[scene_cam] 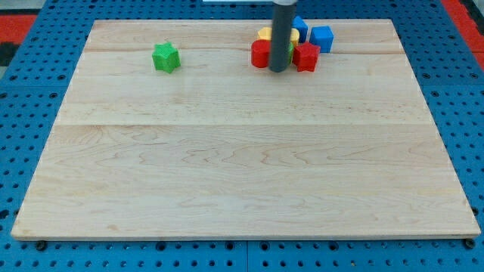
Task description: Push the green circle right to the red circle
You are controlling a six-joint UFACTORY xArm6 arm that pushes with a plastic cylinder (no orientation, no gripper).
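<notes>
**Clearance: cluster at top edge**

Blocks packed touching near the board's top edge, right of centre: red circle, yellow blocks, red block, blue cube. Green star alone toward the top-left corner. Open wood between them.

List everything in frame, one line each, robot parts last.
board: 1, light wood, fills most of the view
green star: 1, green, upper left, alone
red circle: 1, red, top centre, just left of the rod
red block: 1, red, right of the rod, shape unclear
yellow blocks: 2, yellow, behind the red circle and the rod, mostly hidden
blue blocks: 2, blue, right end of the cluster
green circle: partly visible, mostly hidden behind the rod
my tip: 1, dark rod, between the two red blocks
</notes>
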